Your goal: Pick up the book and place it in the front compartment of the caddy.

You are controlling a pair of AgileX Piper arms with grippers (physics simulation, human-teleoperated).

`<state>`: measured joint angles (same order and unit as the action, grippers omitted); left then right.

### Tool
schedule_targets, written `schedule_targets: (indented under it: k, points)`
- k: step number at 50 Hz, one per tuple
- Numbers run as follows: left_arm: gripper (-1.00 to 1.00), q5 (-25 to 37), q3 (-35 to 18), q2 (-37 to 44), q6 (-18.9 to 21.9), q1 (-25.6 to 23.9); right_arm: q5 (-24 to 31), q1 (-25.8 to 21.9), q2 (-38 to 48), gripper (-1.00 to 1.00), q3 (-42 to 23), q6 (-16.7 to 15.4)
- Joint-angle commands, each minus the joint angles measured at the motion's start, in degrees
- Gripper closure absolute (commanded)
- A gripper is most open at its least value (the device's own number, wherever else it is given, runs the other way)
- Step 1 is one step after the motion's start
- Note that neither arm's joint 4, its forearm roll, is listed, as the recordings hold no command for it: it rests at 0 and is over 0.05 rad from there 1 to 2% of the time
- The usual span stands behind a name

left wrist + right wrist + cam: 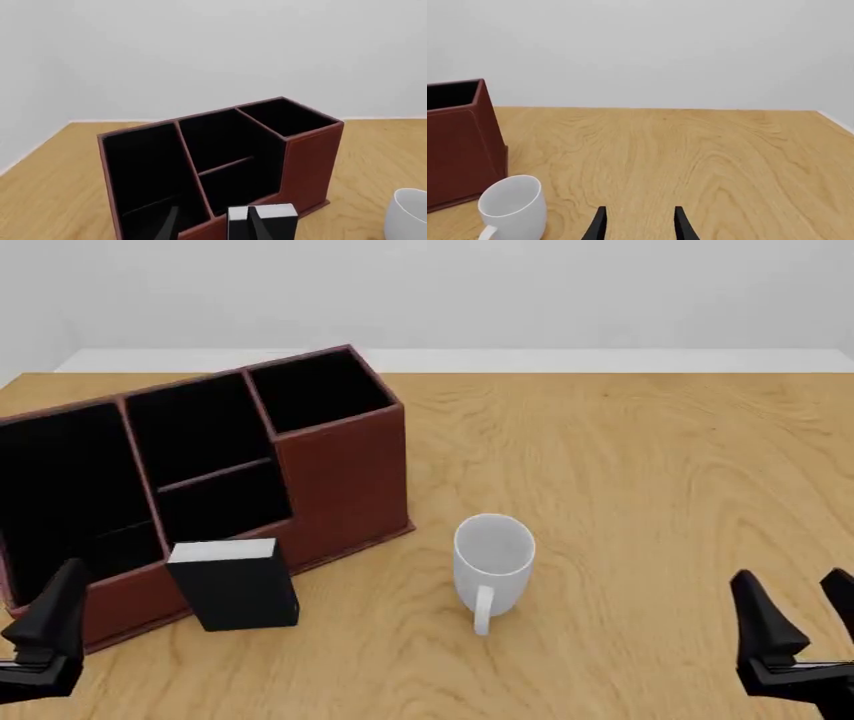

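Left wrist view: the left pincer [210, 222] stands parted and empty, aimed at the book [262, 222], upright just before the caddy [310, 160]; a likely approach. Front view: the book [236, 585] waits by the caddy's [340, 485] low front wall — nothing gripped. Right wrist view: the right pincer [637, 223] hangs open, idle, near the white mug [512, 202] on the surface [707, 155].

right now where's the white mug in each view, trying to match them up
Front view: white mug stands upright near the middle of the table, to the right of the caddy and apart from it.
Left wrist view: only part of it shows, cut off at the picture's edge.
Right wrist view: mug at lower left, cut off at the bottom edge.
Shared landmark: the caddy's reddish-brown end wall.
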<state>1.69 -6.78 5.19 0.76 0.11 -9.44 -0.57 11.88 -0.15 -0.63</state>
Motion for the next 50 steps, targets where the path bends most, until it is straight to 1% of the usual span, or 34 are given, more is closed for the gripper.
schedule_targets:
  k: [1, 3, 5, 7, 9, 11, 13, 15, 16, 17, 18, 20, 21, 23, 24, 26, 27, 28, 30, 32, 34, 35, 36, 37, 38, 40, 42, 43, 44, 45, 47, 48, 50]
  points:
    - [-1.00, 0.78, -3.71, 2.53, 1.27, -1.83, -4.49, -0.15, 6.41, -1.00, -0.15, -0.47]
    - [-1.00, 1.13, -4.47, 2.85, 1.71, -0.43, -5.14, -0.36, 7.49, -1.00, -0.09, -0.41]
    - [-1.00, 1.26, -5.15, 3.30, 2.91, -0.92, -6.02, -0.04, 8.89, -1.00, -0.04, -0.33]
    - [-1.00, 1.54, -6.11, 4.19, 3.15, -0.82, -7.29, 0.44, 11.01, -1.00, -0.14, 0.08]
    - [-1.00, 2.59, -7.32, 3.89, 3.39, -0.45, -8.46, -0.42, 13.16, -1.00, -0.17, 1.01]
    - [-1.00, 2.85, -8.43, 4.88, 3.22, 0.25, -9.77, -0.48, 15.43, -1.00, -0.18, -1.22]
    - [-1.00, 2.51, -8.97, 6.47, 4.28, 0.39, -9.37, -0.38, 14.95, -1.00, -0.28, -1.11]
    - [-1.00, 2.15, -9.43, 8.77, 4.00, 0.43, -10.92, -0.43, 17.97, -1.00, -0.50, -1.00]
    - [-1.00, 2.10, -9.65, 10.65, 4.07, -0.88, -11.54, -0.43, 18.94, -1.00, -0.55, -1.33]
    - [-1.00, 2.26, -9.72, 12.81, 5.33, -3.62, -11.42, -0.40, 18.81, -1.00, -0.66, -1.37]
    - [-1.00, 2.78, -9.84, 12.49, 5.99, -5.06, -11.09, -0.30, 18.57, -1.00, -0.82, -1.55]
    - [-1.00, 4.12, -10.30, 11.83, 5.58, -6.83, -10.65, -0.34, 17.82, -1.00, -0.94, -1.77]
    - [-1.00, 4.78, -10.59, 12.30, 6.16, -8.12, -10.65, 0.03, 18.04, -1.00, -1.20, -2.13]
    - [-1.00, 4.71, -10.91, 12.79, 6.58, -6.98, -9.98, 0.12, 17.60, -1.00, -1.63, -2.27]
    - [-1.00, 4.84, -11.03, 13.03, 7.91, -7.93, -9.59, 0.15, 17.23, -1.00, -1.81, -2.30]
    - [-1.00, 5.31, -11.56, 12.90, 10.00, -7.94, -8.05, 0.19, 15.76, -1.00, -2.34, -2.68]
    - [-1.00, 5.43, -11.95, 13.72, 10.43, -8.52, -7.64, 0.32, 15.25, -1.00, -2.45, -2.82]
    - [-1.00, 5.66, -13.03, 14.08, 10.70, -7.28, -7.57, 0.39, 15.03, -1.00, -2.58, -3.25]
    - [-1.00, 6.50, -14.35, 15.02, 10.54, -7.96, -7.47, 0.33, 15.11, -1.00, -2.82, -3.38]
    - [-1.00, 8.01, -16.40, 15.22, 12.21, -8.34, -7.10, -1.16, 15.30, -1.00, -3.22, -3.22]
    - [-1.00, 9.54, -18.01, 15.63, 12.82, -9.66, -6.82, -0.69, 15.61, -1.00, -3.51, -3.20]
    - [-1.00, 10.70, -18.91, 15.70, 12.55, -11.04, -6.74, -0.93, 16.23, -1.00, -3.80, -2.68]
    - [-1.00, 11.42, -19.92, 17.21, 12.13, -10.67, -6.46, -1.60, 16.44, -1.00, -4.07, -2.40]
    - [-1.00, 12.05, -20.75, 17.02, 12.50, -10.53, -5.91, -1.50, 15.72, -1.00, -4.15, -2.49]
    - [-1.00, 12.46, -21.07, 17.55, 14.52, -9.80, -5.55, -1.46, 15.24, -1.00, -4.26, -2.64]
    - [-1.00, 13.28, -21.95, 17.93, 16.65, -8.87, -5.06, -1.52, 14.76, -1.00, -4.47, -2.76]
    - [-1.00, 15.66, -23.94, 18.40, 17.43, -9.91, -5.10, -1.54, 14.53, -1.00, -4.47, -3.05]
    - [-1.00, 16.27, -24.66, 18.72, 18.72, -9.51, -5.21, -1.54, 14.83, -1.00, -4.65, -2.92]
    - [-1.00, 16.49, -24.90, 19.00, 18.92, -9.44, -5.29, -1.60, 15.12, -1.00, -4.76, -2.81]
    - [-1.00, 18.13, -25.95, 20.06, 18.66, -10.80, -5.61, -2.13, 16.46, -1.00, -5.19, -2.17]
    - [-1.00, 20.09, -26.75, 19.65, 18.75, -13.40, -5.21, -2.06, 16.32, -1.00, -5.64, -2.02]
    - [-1.00, 20.46, -27.53, 20.91, 19.41, -12.10, -4.67, -2.24, 15.55, -1.00, -5.93, -1.92]
    - [-1.00, 20.91, -27.85, 21.39, 21.51, -11.89, -4.09, -2.60, 15.18, -1.00, -6.29, -1.76]
